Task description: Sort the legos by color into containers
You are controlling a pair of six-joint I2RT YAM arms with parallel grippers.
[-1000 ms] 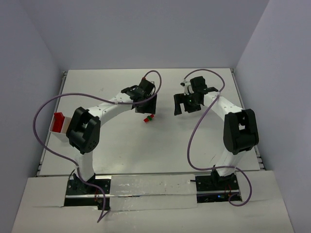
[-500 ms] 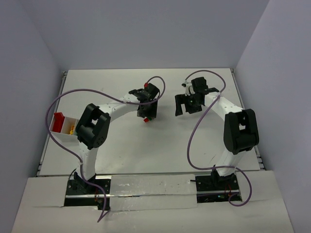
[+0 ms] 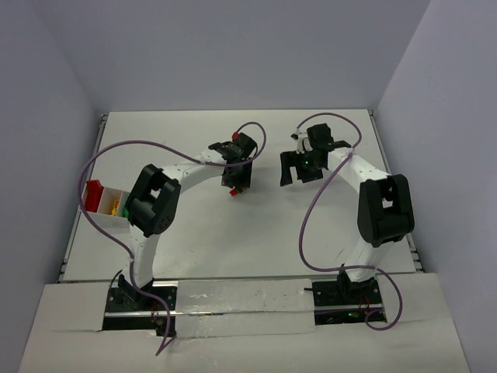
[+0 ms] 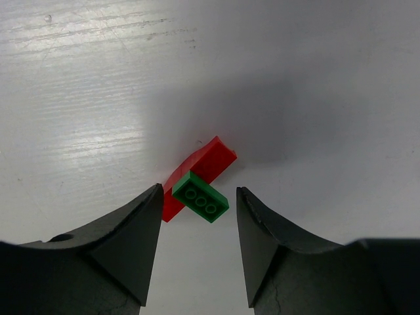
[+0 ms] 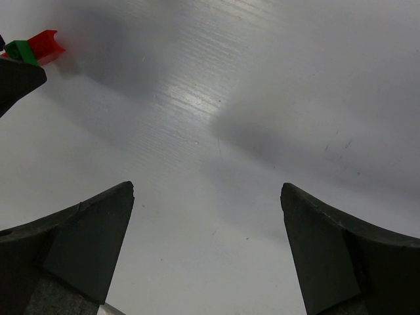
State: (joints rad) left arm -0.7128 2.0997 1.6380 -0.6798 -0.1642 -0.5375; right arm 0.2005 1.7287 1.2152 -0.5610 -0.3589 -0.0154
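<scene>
The black left gripper (image 3: 236,183) hangs just over a tiny red plastic brick (image 3: 231,193) on the white worktop (image 3: 194,233). The black right gripper (image 3: 300,166) is near it. A small red and white plastic box (image 3: 99,199) sits at the left edge.

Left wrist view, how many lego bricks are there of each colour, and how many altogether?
Red lego: 1
Green lego: 1
Total: 2. The green one lies across the red one on the table, and both show between the fingers of the open left claw.
</scene>
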